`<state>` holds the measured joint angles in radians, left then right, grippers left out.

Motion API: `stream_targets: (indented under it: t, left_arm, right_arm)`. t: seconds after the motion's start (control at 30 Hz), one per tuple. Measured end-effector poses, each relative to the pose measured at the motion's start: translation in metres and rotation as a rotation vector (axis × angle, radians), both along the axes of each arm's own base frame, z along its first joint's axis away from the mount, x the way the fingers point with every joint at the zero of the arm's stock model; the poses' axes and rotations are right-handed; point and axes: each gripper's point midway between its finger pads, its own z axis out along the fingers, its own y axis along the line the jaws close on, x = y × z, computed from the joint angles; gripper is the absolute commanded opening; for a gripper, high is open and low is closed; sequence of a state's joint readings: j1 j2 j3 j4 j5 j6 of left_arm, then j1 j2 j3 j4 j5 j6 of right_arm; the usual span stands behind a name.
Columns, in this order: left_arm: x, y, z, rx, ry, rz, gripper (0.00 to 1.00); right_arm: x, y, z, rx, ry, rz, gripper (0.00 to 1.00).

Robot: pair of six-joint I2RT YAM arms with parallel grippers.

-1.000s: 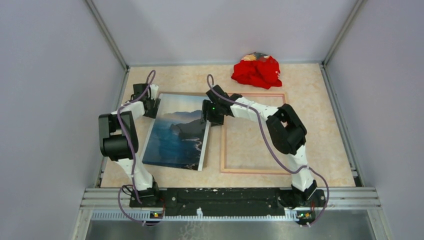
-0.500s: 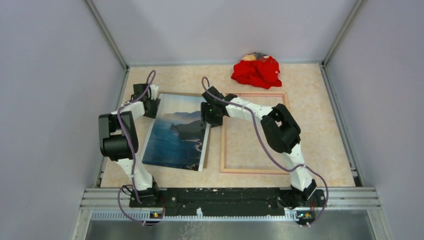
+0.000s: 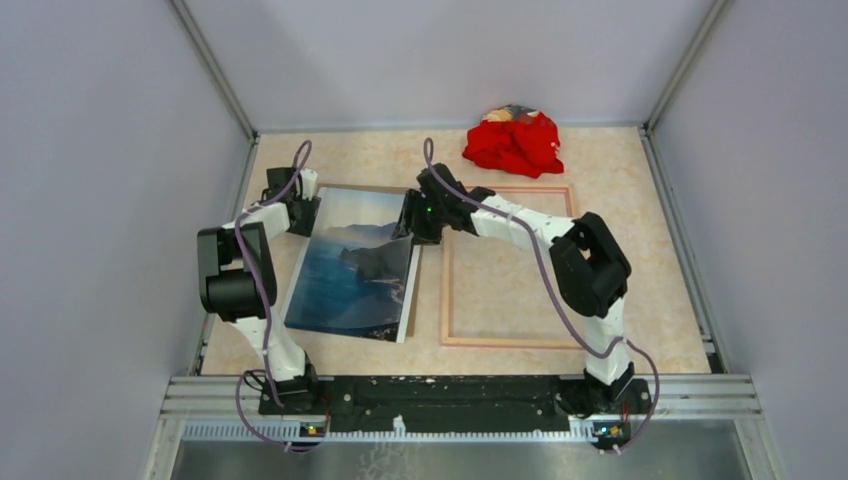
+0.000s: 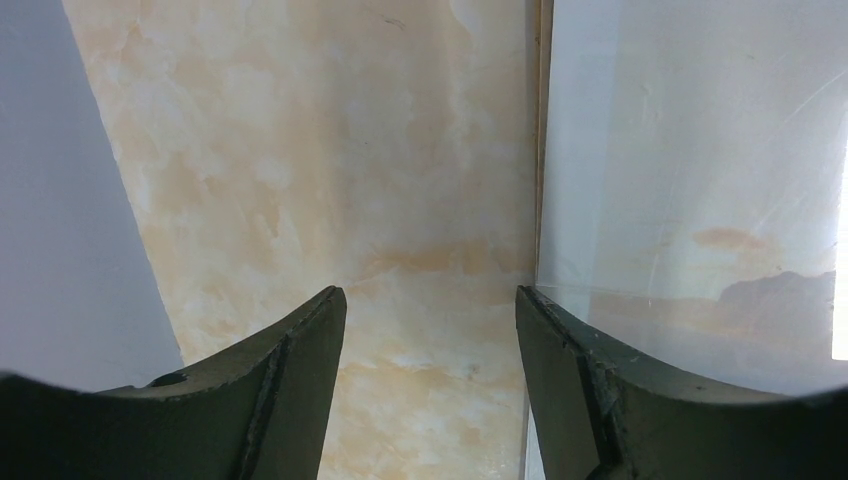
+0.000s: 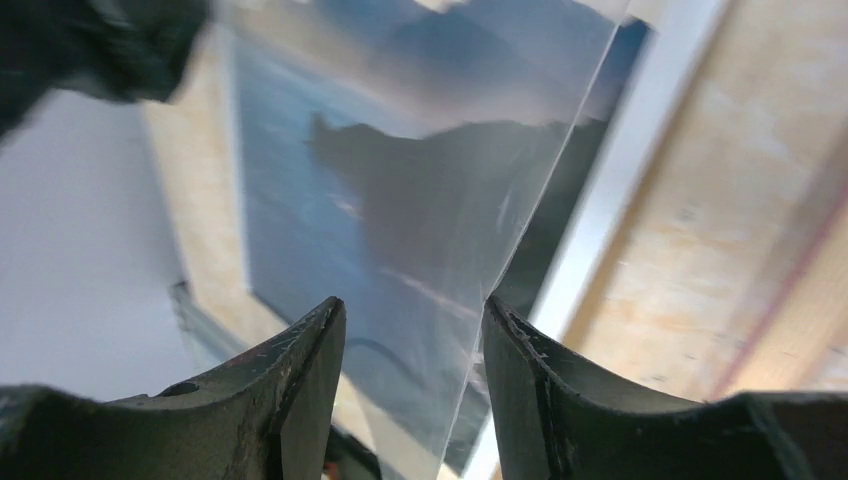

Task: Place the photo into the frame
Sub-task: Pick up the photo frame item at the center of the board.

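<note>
Currently the photo (image 3: 350,270) is lying at centre left of the top view, just left of the frame (image 3: 447,300), not inside it. Frame is lying flat at centre right, its left bar running alongside the photo's right edge; can't tell if they're touching. Right gripper (image 3: 412,225) is sitting at the photo's upper right corner, fingers spread with a visible gap. Its wrist view is showing the edge of what looks like a clear sheet (image 5: 420,200) passing between those fingers, tilted up over the photo; can't tell if either finger is touching it. Left gripper (image 3: 303,208) is hovering at the photo's upper left corner, also spread. Bare table (image 4: 330,180) is showing between its fingers, and the finger (image 4: 570,350) on the right of that wrist view is sitting at the photo's edge. Red cloth (image 3: 513,143) is lying at the top, just above the frame's upper bar.
</note>
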<state>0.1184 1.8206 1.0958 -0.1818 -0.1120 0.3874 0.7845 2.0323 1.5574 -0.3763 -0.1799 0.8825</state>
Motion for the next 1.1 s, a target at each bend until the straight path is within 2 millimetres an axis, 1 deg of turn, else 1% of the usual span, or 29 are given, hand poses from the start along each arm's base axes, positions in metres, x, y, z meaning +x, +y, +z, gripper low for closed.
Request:
stream_targets:
  t: [0.1,0.17,0.2,0.23,0.3,0.4,0.47,0.57,0.63,0.7,0.87,0.93,0.97,1.03,1.1]
  left_arm:
    - [0.000,0.000,0.000,-0.002,0.000,-0.001,0.71]
    - [0.000,-0.002,0.000,-0.009,0.000,-0.006,0.71]
    - [0.001,-0.004,-0.001,-0.017,0.000,-0.011,0.71]
    - [0.001,-0.006,-0.001,-0.026,0.000,-0.018,0.71]
    - [0.002,-0.012,-0.001,-0.048,0.001,-0.032,0.71]
    - [0.002,-0.020,-0.002,-0.078,0.005,-0.050,0.70]
    - [0.002,-0.024,-0.002,-0.094,0.009,-0.059,0.71]
    - [0.001,-0.027,-0.002,-0.106,0.015,-0.066,0.73]
    - [0.000,-0.028,-0.002,-0.113,0.023,-0.069,0.78]
    - [-0.002,-0.028,-0.002,-0.124,0.041,-0.068,0.83]
    - [-0.009,-0.022,0.001,-0.176,0.112,-0.046,0.97]
    - [-0.011,-0.020,0.009,-0.191,0.134,-0.041,0.98]
    - [-0.009,-0.020,0.015,-0.197,0.134,-0.044,0.98]
    - [-0.001,-0.023,0.030,-0.212,0.119,-0.059,0.98]
    - [0.006,-0.029,0.047,-0.227,0.095,-0.083,0.98]
  right_arm:
    - [0.005,0.015,0.034,0.116,-0.040,0.001,0.52]
    - [0.008,0.027,0.053,0.201,-0.067,0.008,0.52]
    - [0.008,0.031,0.060,0.234,-0.075,0.011,0.52]
    - [0.008,0.035,0.064,0.266,-0.079,0.015,0.52]
    - [0.006,0.040,0.067,0.310,-0.072,0.020,0.51]
    - [-0.001,0.042,0.059,0.345,-0.033,0.019,0.47]
    - [-0.005,0.041,0.053,0.352,-0.010,0.012,0.42]
    - [-0.007,0.039,0.047,0.348,0.008,0.001,0.31]
    - [-0.004,0.039,0.047,0.347,-0.002,-0.001,0.16]
    - [-0.002,0.036,0.046,0.341,-0.009,-0.002,0.00]
    - [0.004,0.027,0.049,0.321,-0.037,0.009,0.00]
    - [0.005,0.024,0.056,0.325,-0.046,0.024,0.00]
    - [0.006,0.022,0.061,0.329,-0.051,0.031,0.00]
    - [0.008,0.013,0.079,0.341,-0.070,0.048,0.00]
    - [0.010,-0.004,0.100,0.341,-0.099,0.061,0.00]
